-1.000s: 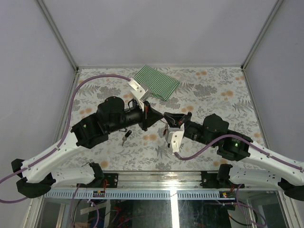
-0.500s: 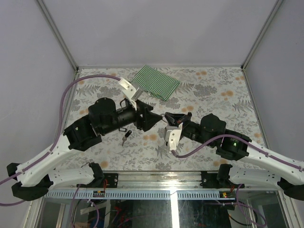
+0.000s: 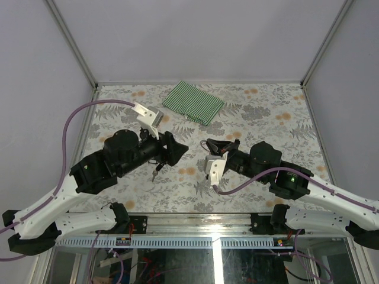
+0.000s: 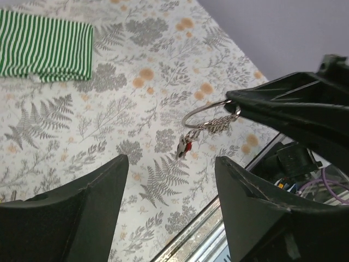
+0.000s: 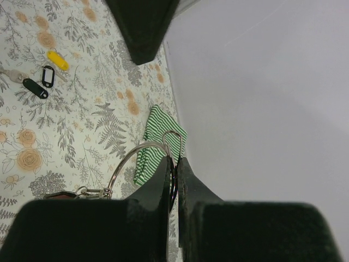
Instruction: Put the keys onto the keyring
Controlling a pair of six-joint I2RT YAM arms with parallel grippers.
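Left gripper (image 4: pixel 170 161): fingers now spread wide with nothing between them. 1 second ago it was closed and nose-to-nose with the right gripper (image 5: pixel 173 166); it has since let go and drawn back toward the left side of the table (image 3: pixel 266 112). The right gripper's jaws are pinched tight on the keyring (image 5: pixel 136 158), held in the air over the middle of the table with its red tag (image 4: pixel 187 146) dangling below. Finding: the ring rests with the right arm alone, and no key is seen on it. The keys (image 3: pixel 156 171) lie on the table left of centre, toward the near edge, close by the left gripper, with the yellow tag (image 5: pixel 57 60) and black tag (image 5: pixel 34 88) near each other. Judgement: threading has not begun, and the freed left gripper is well placed to fetch a key. Room: an open gap separates the 2 grippers. The striped cloth (image 3: pixel 193 102) sits at the far edge, well apart. Enclosure walls (image 3: pixel 35 89) bound the left, right and far sides.
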